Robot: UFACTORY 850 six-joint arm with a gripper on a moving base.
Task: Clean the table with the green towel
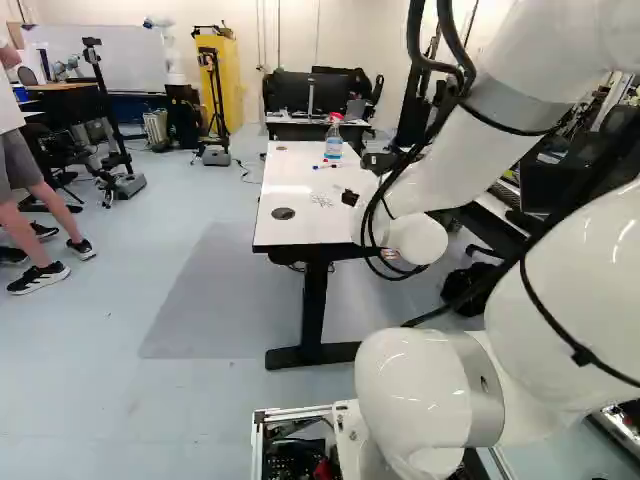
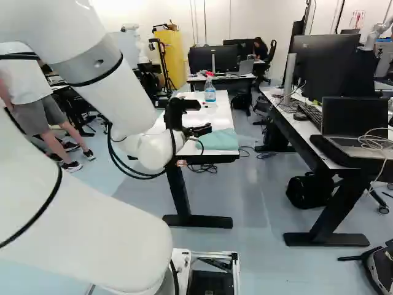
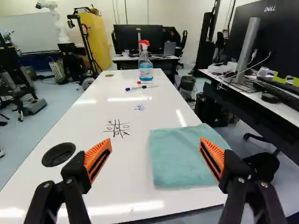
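Note:
My gripper (image 2: pixel 201 130) is over the near end of the white table (image 2: pixel 228 117) in the right base view. In the wrist view the gripper (image 3: pixel 155 156) stands wide open, with nothing between its fingers. The green towel (image 3: pixel 184 156) lies flat on the table (image 3: pixel 135 163), ahead of the gripper and toward its right finger. Black grid marks (image 3: pixel 117 128) and a small blue scribble (image 3: pixel 139 107) are drawn on the tabletop. Farther along lie a blue marker (image 3: pixel 135 87) and a red marker (image 3: pixel 145 82), before a spray bottle (image 3: pixel 145 63) with a red top.
A round black grommet (image 3: pixel 58 154) sits in the tabletop near the left finger. Right of the table stands a desk (image 2: pixel 304 132) with monitors and a laptop (image 2: pixel 355 126). A person (image 2: pixel 37 98) stands left of the table. Another robot (image 3: pixel 52 14) is at the back.

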